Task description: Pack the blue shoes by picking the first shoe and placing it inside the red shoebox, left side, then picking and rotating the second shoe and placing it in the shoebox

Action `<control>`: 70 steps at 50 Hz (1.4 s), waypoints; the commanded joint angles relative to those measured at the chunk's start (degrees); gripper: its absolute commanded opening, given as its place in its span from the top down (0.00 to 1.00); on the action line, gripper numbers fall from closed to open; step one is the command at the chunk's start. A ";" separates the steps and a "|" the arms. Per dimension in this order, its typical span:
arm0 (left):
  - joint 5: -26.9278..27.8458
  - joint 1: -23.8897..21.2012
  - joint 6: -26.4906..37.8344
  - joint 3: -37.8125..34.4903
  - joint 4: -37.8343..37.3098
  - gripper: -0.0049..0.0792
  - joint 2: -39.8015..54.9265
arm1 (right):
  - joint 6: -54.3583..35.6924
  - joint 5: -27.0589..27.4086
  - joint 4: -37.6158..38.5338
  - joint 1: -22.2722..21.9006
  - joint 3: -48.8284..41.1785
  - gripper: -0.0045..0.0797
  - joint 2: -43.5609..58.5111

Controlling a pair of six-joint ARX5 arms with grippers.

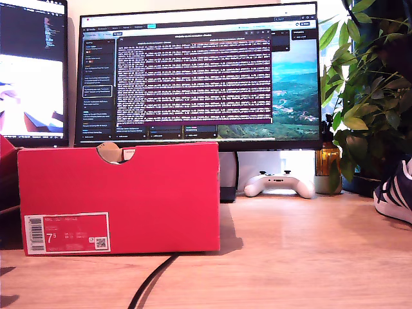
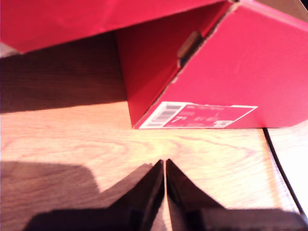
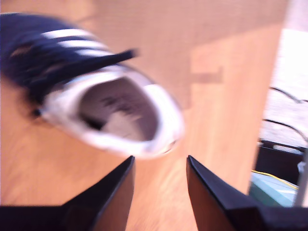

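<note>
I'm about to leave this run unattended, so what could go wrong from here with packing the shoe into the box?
1. My second gripper is open just behind the blue shoe's heel, and that view is blurred; a rushed close could catch only the collar rim or miss.
2. The red shoebox has tall walls, so a low carry might clip the edge.
3. A black cable runs across the table in front of the box and could snag an arm.

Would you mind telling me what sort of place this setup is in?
Probably a home or office computer desk: a large monitor showing terminal text, a white game controller, and a potted plant on the wooden desktop.
</note>
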 commanded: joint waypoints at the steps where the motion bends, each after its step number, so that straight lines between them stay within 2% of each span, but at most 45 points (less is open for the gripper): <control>1: 0.04 -0.11 0.33 -1.73 0.44 0.97 0.15 | 0.68 0.20 -0.04 -0.42 -1.51 0.47 -0.28; 5: 0.04 -0.11 0.33 -1.73 0.44 0.97 0.15 | -0.61 0.13 -0.04 -1.44 -1.97 0.34 -0.28; 11: 0.04 -0.11 0.33 -1.73 0.44 0.97 0.15 | -3.78 -0.20 -0.04 -2.99 -1.97 0.09 -0.28; 15: 0.04 -0.11 0.33 -1.73 0.44 0.97 0.15 | -5.84 -0.24 -0.04 -3.89 -1.97 0.01 -0.28; 31: 0.04 -0.11 0.33 -1.73 0.44 0.97 0.15 | -5.55 -2.51 -0.02 -7.82 -2.19 0.01 -0.28; 37: 0.04 -0.11 0.33 -1.73 0.44 0.97 0.15 | -2.93 -3.91 0.57 -8.17 -3.02 0.01 -0.17; 54: 0.04 -0.11 0.33 -1.73 0.44 0.97 0.15 | 1.73 -9.60 10.95 -8.20 -12.79 0.01 -0.15; 63: 0.04 -0.11 0.33 -1.73 0.44 0.97 0.15 | 4.98 -13.44 20.61 -8.17 -21.05 0.01 -0.15; 67: 0.04 -0.11 0.33 -1.73 0.44 0.97 0.15 | 8.13 -15.96 24.74 -8.13 -24.63 0.03 -0.15; 70: 0.04 -0.11 0.33 -1.73 0.44 0.97 0.15 | 9.64 -17.25 27.50 -8.13 -26.88 0.12 -0.15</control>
